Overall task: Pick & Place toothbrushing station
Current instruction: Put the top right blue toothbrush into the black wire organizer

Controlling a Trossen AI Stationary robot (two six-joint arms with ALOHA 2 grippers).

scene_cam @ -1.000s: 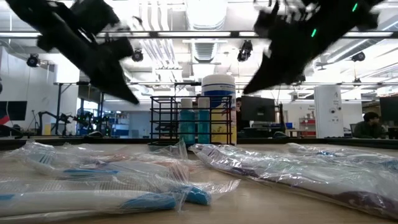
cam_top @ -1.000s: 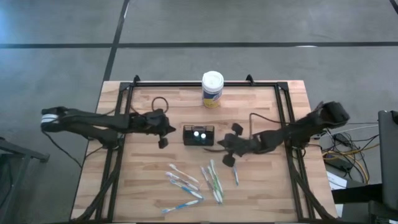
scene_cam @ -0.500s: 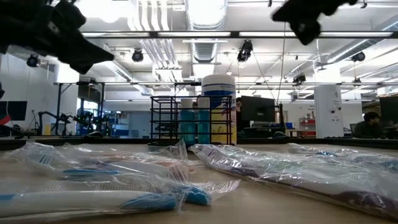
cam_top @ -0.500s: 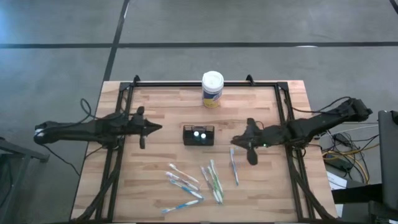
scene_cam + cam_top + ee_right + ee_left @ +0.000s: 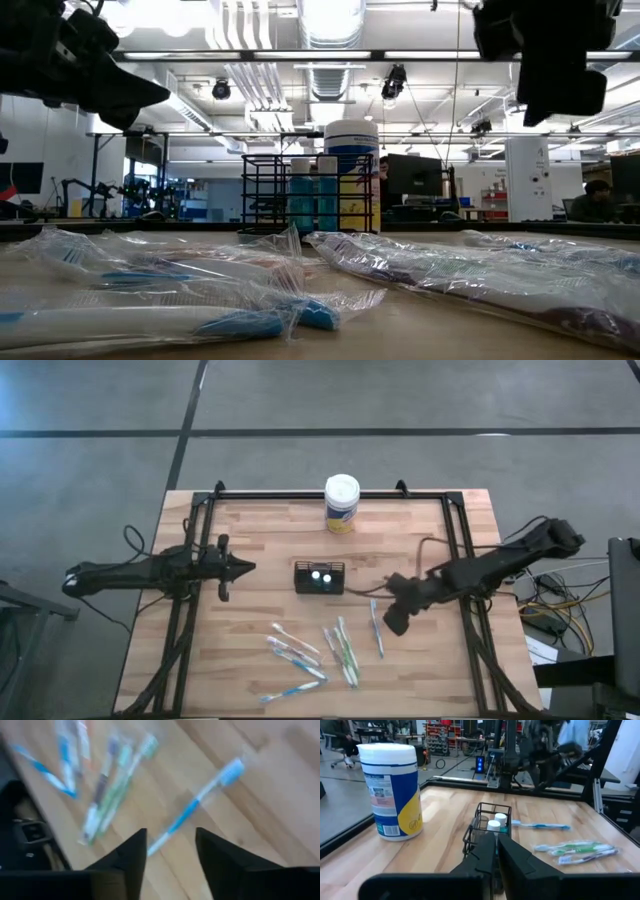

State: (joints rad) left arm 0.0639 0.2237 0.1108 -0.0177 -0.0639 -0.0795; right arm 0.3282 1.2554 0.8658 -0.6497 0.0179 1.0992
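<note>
Toothbrushes lie scattered across the wooden counter (image 5: 260, 530), most of them wrapped in clear bags (image 5: 180, 290), and the landmark among them is the toothbrushing station (image 5: 319, 577), a small black wire caddy sitting about mid-counter with two white-capped tubes (image 5: 496, 822) standing inside it. Behind the station, toward the far edge, stands a round canister (image 5: 341, 503) with a white lid and a blue and yellow label.

To one side of the station, well apart from it and pointed straight at it, the left gripper (image 5: 236, 567) hangs over the bare wood; in its wrist view the two dark fingers (image 5: 517, 862) are pressed together with only a thin seam between them, holding nothing. On the opposite side of the station, the right gripper (image 5: 392, 617) hovers near a single blue-handled toothbrush (image 5: 376, 625) that lies just beyond the station's corner. Its fingers (image 5: 220, 857) are spread, a clear gap between them, and the blue toothbrush shows through that gap on the counter below, not touched. The main cluster of toothbrushes (image 5: 310, 652) lies on the near side of the station, apart from both grippers.
</note>
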